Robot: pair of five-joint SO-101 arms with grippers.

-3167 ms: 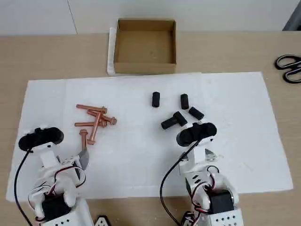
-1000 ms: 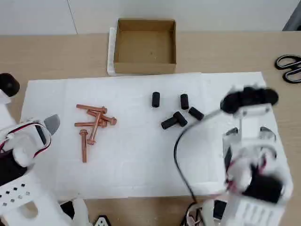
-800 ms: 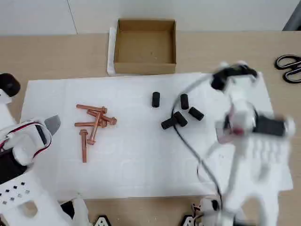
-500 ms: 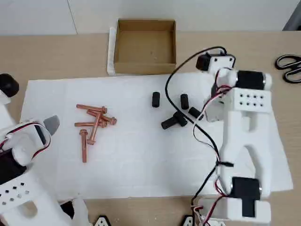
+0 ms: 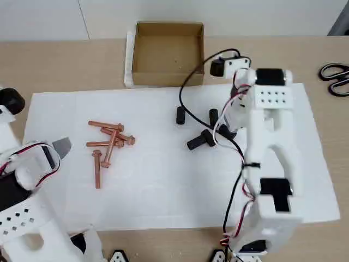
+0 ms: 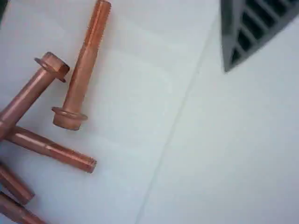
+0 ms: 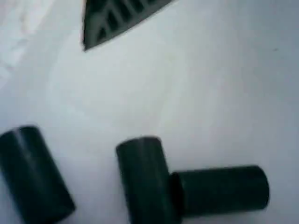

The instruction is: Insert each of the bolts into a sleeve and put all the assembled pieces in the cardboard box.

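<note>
Earlier the R arm point(image 5: 267, 125) was back; now it's over the black sleeves point(image 5: 208, 136), prob. to grab one. Bolts point(image 5: 111, 147) wait apart. R pincer point(image 7: 122, 17), L pincer point(image 5: 61, 146): can't tell if spread.

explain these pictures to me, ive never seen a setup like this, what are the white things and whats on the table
The white things are two small robot arms at a table. The wide picture is from a fixed camera looking down: the left arm sits at a near corner of the white sheet, the right arm stretches out over it. The two close-ups are from cameras on the arms' wrists: the left one sees copper bolts, the right one black sleeves. Five bolts and several sleeves lie on the sheet, an empty cardboard box stands beyond it, and scissors lie on the bare table. Neither arm seems to hold anything.
</note>
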